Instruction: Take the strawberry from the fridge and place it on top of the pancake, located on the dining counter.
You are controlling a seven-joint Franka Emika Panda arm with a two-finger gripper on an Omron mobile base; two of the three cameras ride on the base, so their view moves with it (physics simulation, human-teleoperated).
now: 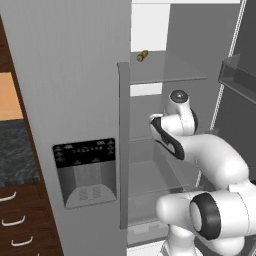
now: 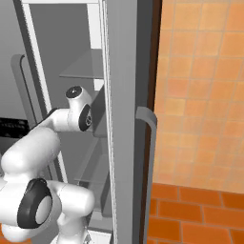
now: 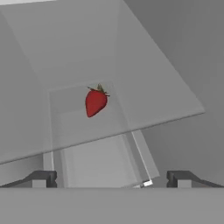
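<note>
You've got the fridge in front of you: light-grey, flat matte door on the left with a long vertical bar handle and a black-panelled dispenser set into it. Right door is swung open, clear shelves exposed inside. A small yellowish-olive item sits at the left, toward the back of the upper shelf. The arm, glossy white with dark joints, reaches into the open compartment. In the hand view, the strawberry lies on a clear glass shelf, toward its front edge: small, bright red, tapered, green leafy cap. Gripper is released, dark tips spread wide, nothing between them, well short of the strawberry.
</note>
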